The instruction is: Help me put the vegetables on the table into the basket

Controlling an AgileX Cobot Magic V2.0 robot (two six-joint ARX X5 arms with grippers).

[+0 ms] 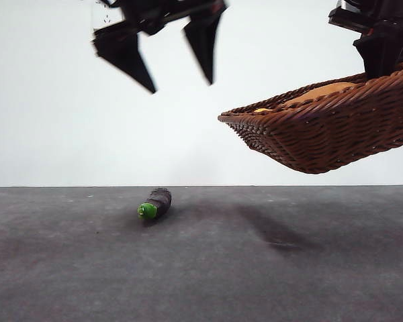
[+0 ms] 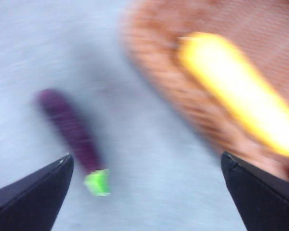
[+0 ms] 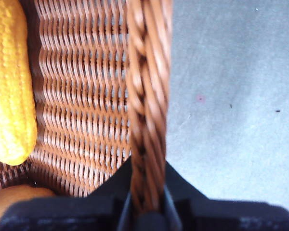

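Observation:
The wicker basket (image 1: 322, 134) hangs tilted above the table (image 1: 201, 268) at the right. My right gripper (image 1: 379, 67) is shut on its braided rim (image 3: 147, 96). Inside lie the yellow lumpy vegetable (image 3: 9, 86) and the orange-brown one (image 1: 322, 90). The dark purple vegetable (image 1: 156, 203) with a green end lies on the table, left of the basket. High above it, my left gripper (image 1: 180, 86) is open and holds nothing. The blurred left wrist view shows the purple piece (image 2: 72, 130) beside the basket (image 2: 154, 72) and the yellow vegetable (image 2: 236, 101).
The basket's shadow (image 1: 269, 228) falls on the dark grey table under it. A plain white wall (image 1: 54, 134) stands behind the table's far edge.

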